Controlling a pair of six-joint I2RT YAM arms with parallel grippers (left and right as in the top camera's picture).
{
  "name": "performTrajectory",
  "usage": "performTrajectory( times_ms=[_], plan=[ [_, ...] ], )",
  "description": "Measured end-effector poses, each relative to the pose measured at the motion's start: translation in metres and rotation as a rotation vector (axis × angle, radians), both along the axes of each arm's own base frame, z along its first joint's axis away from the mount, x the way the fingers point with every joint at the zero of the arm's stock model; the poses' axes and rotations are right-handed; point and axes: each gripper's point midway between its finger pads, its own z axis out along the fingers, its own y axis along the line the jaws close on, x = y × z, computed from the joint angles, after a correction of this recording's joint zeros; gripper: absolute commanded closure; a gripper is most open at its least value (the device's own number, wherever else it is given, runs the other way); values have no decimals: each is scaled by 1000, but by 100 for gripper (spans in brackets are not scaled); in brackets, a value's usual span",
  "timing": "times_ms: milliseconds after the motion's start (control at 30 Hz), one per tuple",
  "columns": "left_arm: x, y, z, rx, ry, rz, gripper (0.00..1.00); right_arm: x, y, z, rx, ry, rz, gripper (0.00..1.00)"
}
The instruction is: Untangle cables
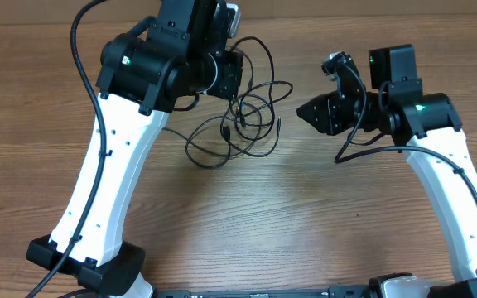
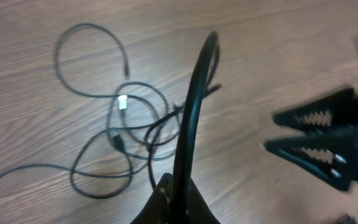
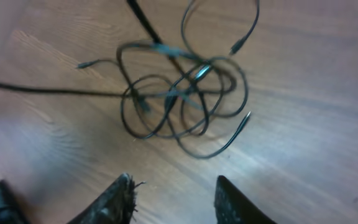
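The cables point(image 1: 251, 124) are thin black cords tangled in loose loops on the wooden table, also seen in the left wrist view point(image 2: 123, 134) and the right wrist view point(image 3: 179, 93). My left gripper point(image 2: 182, 186) is shut on one cable strand, which runs up from the tangle into its jaws. In the overhead view it point(image 1: 230, 76) sits over the tangle's upper part. My right gripper point(image 3: 174, 186) is open and empty, above bare table to the right of the tangle point(image 1: 309, 112). It also shows in the left wrist view point(image 2: 319, 140).
The wooden table point(image 1: 305, 207) spreads all round the tangle. A thicker black arm cable point(image 1: 77, 50) arcs along the left arm, and another point(image 1: 371, 149) hangs by the right arm. One loose cable end point(image 3: 244, 124) points toward the right gripper.
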Motion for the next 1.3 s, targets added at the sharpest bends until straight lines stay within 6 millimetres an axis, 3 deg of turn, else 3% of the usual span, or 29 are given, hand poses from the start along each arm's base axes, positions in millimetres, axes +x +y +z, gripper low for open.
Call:
performTrajectory(
  times_ms=[133, 200, 500, 833, 1000, 1300],
  plan=[
    [-7, -11, 2, -36, 6, -83, 96, 9, -1, 4, -13, -52, -2, 34],
    [-12, -16, 4, -50, 7, -127, 96, 12, -1, 7, -18, -77, 1, 30],
    [-29, -25, 19, -71, -51, -258, 96, 15, -2, 8, -12, -77, -17, 32],
    [-42, -16, 50, -54, -179, -289, 96, -24, -1, -13, -75, 11, 149, 42],
    [-40, -15, 51, -48, -190, -282, 96, -32, 10, -6, -14, -6, 226, 47],
    [-40, -15, 51, -46, -190, -280, 96, -25, 23, 10, 55, -96, 283, 39]
  ],
)
